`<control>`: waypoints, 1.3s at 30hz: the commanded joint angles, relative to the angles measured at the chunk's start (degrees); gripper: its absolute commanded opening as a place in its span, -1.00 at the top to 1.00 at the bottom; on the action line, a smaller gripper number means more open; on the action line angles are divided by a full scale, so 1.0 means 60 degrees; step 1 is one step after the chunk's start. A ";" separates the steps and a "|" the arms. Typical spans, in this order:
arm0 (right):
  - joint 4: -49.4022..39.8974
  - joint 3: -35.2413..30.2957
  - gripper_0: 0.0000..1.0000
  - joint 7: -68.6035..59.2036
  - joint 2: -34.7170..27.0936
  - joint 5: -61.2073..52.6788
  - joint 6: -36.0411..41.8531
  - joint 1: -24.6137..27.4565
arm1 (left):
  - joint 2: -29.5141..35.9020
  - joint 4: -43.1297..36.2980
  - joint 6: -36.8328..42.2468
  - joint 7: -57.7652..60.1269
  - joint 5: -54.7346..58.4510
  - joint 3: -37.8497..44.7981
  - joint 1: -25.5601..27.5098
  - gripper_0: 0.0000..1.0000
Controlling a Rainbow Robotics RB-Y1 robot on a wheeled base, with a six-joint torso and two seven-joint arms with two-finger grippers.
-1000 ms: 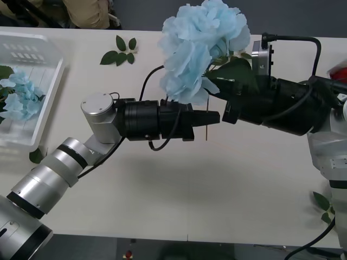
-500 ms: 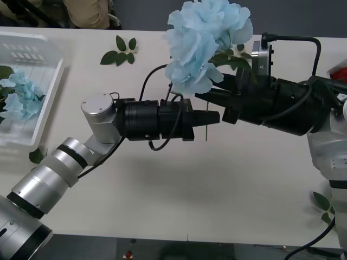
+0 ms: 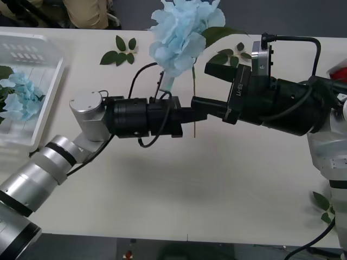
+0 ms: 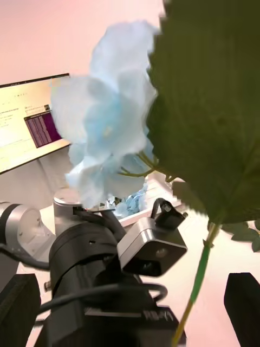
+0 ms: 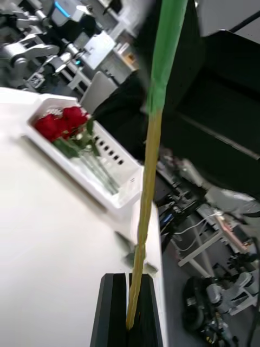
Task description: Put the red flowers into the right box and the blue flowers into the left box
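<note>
Roses [image 5: 60,122] already lie in the right box [image 5: 116,198], one hydrangea [image 3: 19,97] in the left box [image 3: 46,103]; left gripper [image 3: 191,115] pinches another hydrangea's stem [image 3: 193,103], right gripper [image 3: 209,86] spread.

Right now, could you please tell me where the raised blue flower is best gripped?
On its thin bare stem, low down, coming in from the side with fingers across it, as the left hand does. The stem hangs upright; the bloom above is wide and soft.

- 2 blue flowers: one held up mid-table [image 3: 181,30], one in the left box [image 3: 21,95]
- 2 boxes: left box [image 3: 38,46], right box [image 5: 81,168]
- red flowers [image 5: 59,122]: one bunch, count unclear
- 2 grippers: left gripper [image 3: 191,116], right gripper [image 3: 209,86]
</note>
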 commanded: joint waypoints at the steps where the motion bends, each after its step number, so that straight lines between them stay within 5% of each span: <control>1: -0.0361 -0.0129 -1.00 0.0245 0.0155 -0.0039 0.0225 -0.0313 | 0.1517 -0.0186 -0.0072 0.0180 0.0408 0.0049 -0.0025 1.00; 9: -0.0376 -0.0569 -1.00 0.0274 -0.0343 -0.0053 0.0899 -0.0299 | 0.3597 0.0868 -0.0101 0.0180 0.1360 0.0166 0.0136 1.00; 18: -0.0361 -0.0569 -1.00 0.0326 -0.1544 0.0225 0.1456 -0.0152 | 0.4358 0.2934 -0.0175 0.0180 0.1990 0.1103 0.0488 1.00; 32: -0.0361 -0.0583 -1.00 0.0326 -0.2291 0.0445 0.2115 0.0653 | 0.5838 0.3534 0.0294 0.0180 -0.1804 0.2861 0.0121 1.00; 39: -0.0361 -0.0598 -1.00 0.0326 -0.2364 0.0269 0.2115 0.1283 | 0.5911 0.3549 0.0397 0.0180 -0.5495 0.4487 -0.0040 1.00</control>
